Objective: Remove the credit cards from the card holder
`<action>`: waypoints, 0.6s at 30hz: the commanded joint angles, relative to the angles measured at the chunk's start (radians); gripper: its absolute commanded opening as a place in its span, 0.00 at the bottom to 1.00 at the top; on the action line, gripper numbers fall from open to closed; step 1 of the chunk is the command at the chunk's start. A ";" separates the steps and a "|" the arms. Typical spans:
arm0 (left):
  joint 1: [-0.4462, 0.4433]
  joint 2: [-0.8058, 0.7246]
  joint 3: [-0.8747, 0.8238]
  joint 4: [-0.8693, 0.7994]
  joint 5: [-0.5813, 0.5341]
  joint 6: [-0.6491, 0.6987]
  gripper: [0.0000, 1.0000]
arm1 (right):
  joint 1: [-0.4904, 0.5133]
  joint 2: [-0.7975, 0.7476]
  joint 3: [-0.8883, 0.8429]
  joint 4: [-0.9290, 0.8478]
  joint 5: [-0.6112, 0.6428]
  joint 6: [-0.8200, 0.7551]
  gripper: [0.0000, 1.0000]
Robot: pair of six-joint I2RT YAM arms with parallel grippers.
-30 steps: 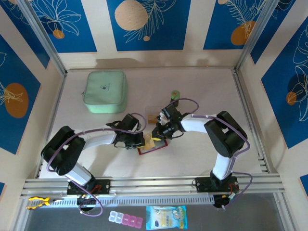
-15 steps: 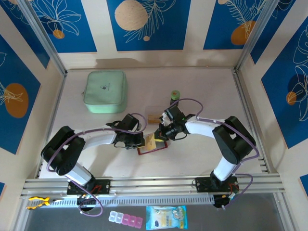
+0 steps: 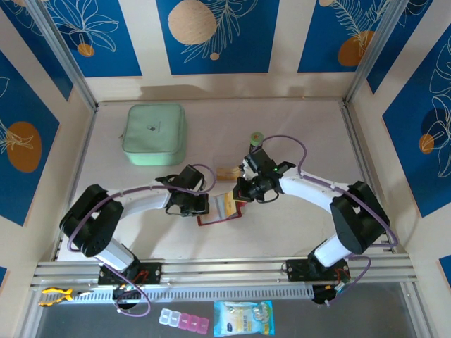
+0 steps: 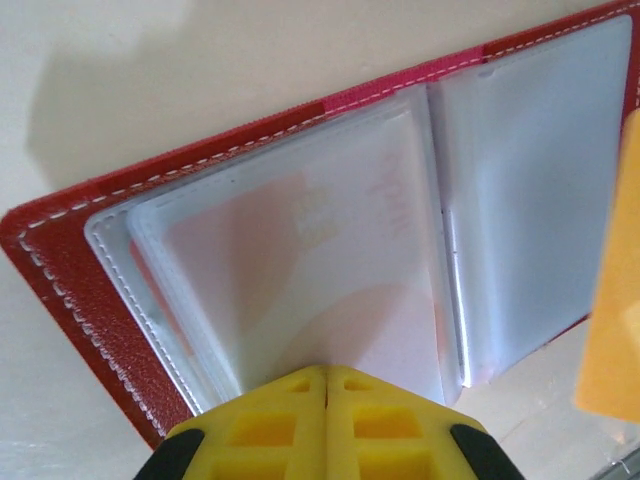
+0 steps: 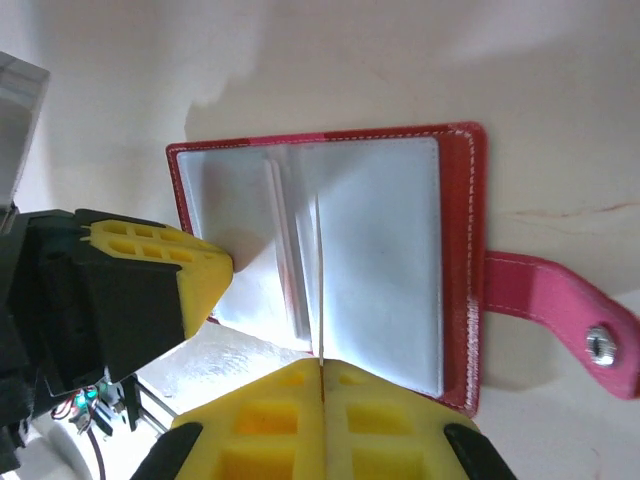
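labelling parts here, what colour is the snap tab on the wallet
The snap tab is pink, against the dark-red wallet; clearest in the right wrist view.

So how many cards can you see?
3 cards: one in the right gripper, one in the clear tray, one sleeved in the card holder; more may be hidden.
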 commanded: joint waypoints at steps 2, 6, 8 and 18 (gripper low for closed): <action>0.012 -0.012 0.013 -0.105 -0.074 0.052 0.06 | 0.004 -0.037 0.063 -0.093 0.045 -0.124 0.01; 0.020 -0.018 0.025 -0.115 -0.082 0.072 0.07 | 0.006 -0.035 0.126 -0.150 0.061 -0.311 0.00; 0.026 -0.023 0.028 -0.114 -0.080 0.080 0.08 | 0.006 -0.025 0.161 -0.188 0.083 -0.416 0.00; 0.041 -0.097 0.023 -0.110 -0.084 0.077 0.16 | 0.011 0.053 0.330 -0.354 0.227 -1.054 0.00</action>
